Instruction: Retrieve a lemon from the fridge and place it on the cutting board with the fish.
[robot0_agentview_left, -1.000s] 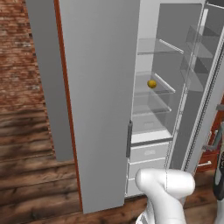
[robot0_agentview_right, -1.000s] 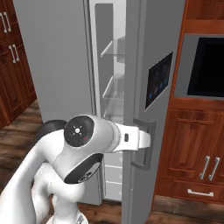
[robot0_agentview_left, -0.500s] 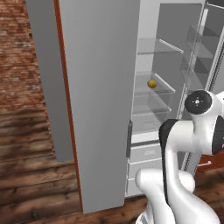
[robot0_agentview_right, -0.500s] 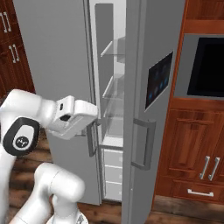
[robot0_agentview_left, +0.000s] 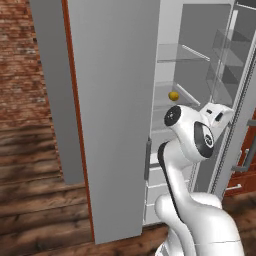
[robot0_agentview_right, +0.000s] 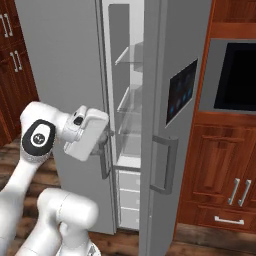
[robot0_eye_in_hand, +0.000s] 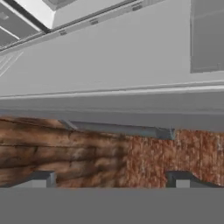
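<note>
The fridge (robot0_agentview_left: 120, 100) stands with its right door swung wide toward me, white shelves showing through the gap, while the left door in the right base view looks closed. A tall, heavy, rigid thing; only its doors give.

On a glass shelf deep inside, toward the far side, sits the lemon (robot0_agentview_left: 173, 95), alone and well apart from the arm. I'd judge it light, firm and a bit slick, inclined to roll, so it wants pinching across its middle, fingers either side.

The gripper (robot0_eye_in_hand: 111, 179) hovers near the door's edge, its jaws spread wide and empty, touching nothing; floor and the door's grey underside show between the fingertips (robot0_eye_in_hand: 41, 178).
</note>
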